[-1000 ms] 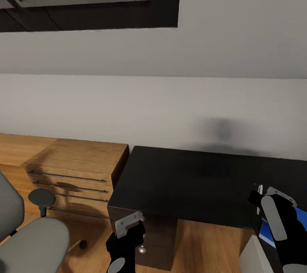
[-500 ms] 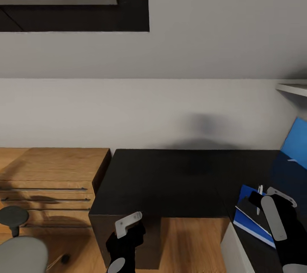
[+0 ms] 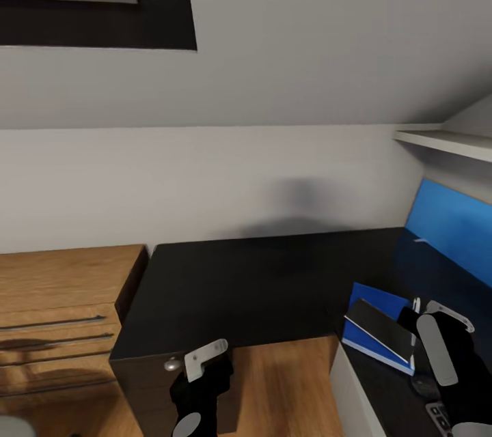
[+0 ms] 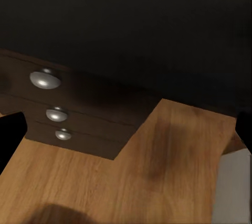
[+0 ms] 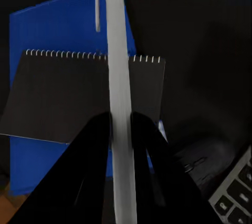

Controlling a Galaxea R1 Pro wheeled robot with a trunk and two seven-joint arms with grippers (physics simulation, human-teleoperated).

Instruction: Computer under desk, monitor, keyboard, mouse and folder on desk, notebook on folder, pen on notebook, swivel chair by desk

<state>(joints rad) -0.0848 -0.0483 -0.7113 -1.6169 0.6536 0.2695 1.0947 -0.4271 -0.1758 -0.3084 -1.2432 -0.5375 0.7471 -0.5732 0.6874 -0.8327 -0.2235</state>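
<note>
The black desk (image 3: 260, 280) spans the middle of the head view. At its right end lies the blue folder (image 3: 369, 300) with the dark grey notebook (image 3: 379, 328) stacked on it. My right gripper (image 3: 425, 317) hovers just over the notebook's near edge, shut on the white pen (image 3: 415, 304). In the right wrist view the pen (image 5: 118, 77) stands between the fingers (image 5: 94, 145), above the spiral-bound notebook (image 5: 68, 98) and the folder (image 5: 58, 30). Beside them lie the mouse (image 5: 205, 158) and a corner of the keyboard (image 5: 233, 203). My left gripper (image 3: 205, 358) is open, in front of the desk's drawer unit (image 4: 47, 98).
A light wooden dresser (image 3: 55, 300) stands left of the desk. A blue wall panel (image 3: 447, 225) and a white shelf (image 3: 444, 142) are at the right. A white panel (image 3: 355, 389) stands under the desk's right wing. Wood floor (image 4: 131, 182) lies below the left gripper.
The camera has turned right, so the whole picture slid left. The folder and notebook have come fully into view, and the swivel chair has slipped off the left edge. The pen stays gripped.
</note>
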